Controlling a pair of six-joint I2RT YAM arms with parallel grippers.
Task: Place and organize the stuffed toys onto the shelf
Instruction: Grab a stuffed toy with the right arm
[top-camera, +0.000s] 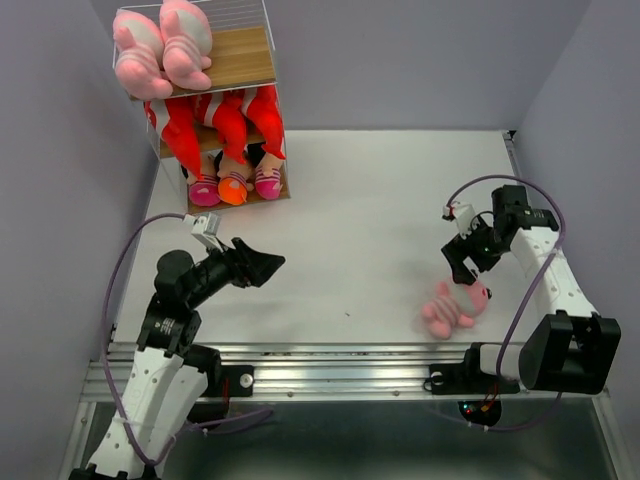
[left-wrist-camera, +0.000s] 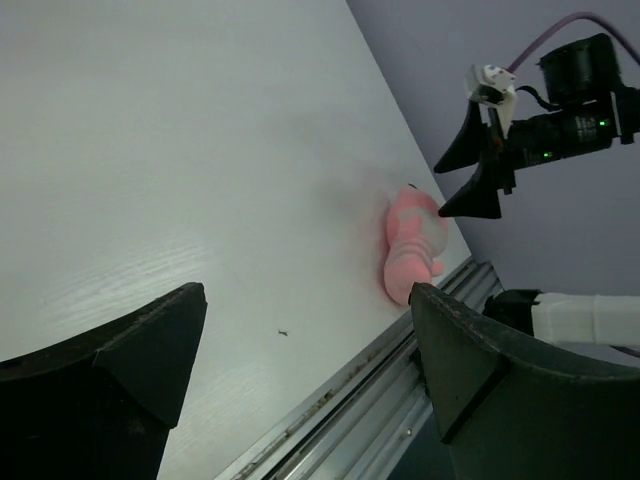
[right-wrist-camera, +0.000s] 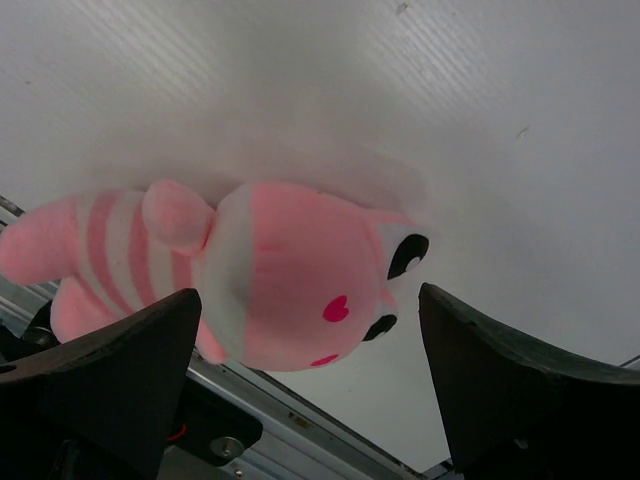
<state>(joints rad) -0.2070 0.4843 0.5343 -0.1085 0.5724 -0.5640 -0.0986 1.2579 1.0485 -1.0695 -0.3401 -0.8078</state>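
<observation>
The one loose stuffed toy, a pink striped animal (top-camera: 455, 308), lies on its side on the white desk (top-camera: 350, 200), close to the near edge and just beside the metal rail on the right-hand side. Its face, with dark eyes and a small pink heart on the cheek, points to the right in the right wrist view.

The right end effector (top-camera: 462, 274) hangs directly over this toy with its fingers spread wide apart. In the right wrist view the toy's head and body fill the gap between the two dark fingers (right-wrist-camera: 100, 385), and neither finger presses on it. In the left wrist view one fingertip stands just at the top of the toy; whether it touches the plush cannot be told.

The left end effector (top-camera: 262, 268) hovers over bare desk on the left side, well apart from the toy. Its fingers are spread wide too, with nothing between them. Its own camera looks across the desk at the toy and the right arm beyond it.

The shelf (top-camera: 240, 60) stands at the far left corner of the desk. Two pink striped animals (top-camera: 160, 50) lie on its top board, three red sharks (top-camera: 225, 125) hang over the middle board, and three dolls (top-camera: 235, 185) sit side by side on the bottom board.
</observation>
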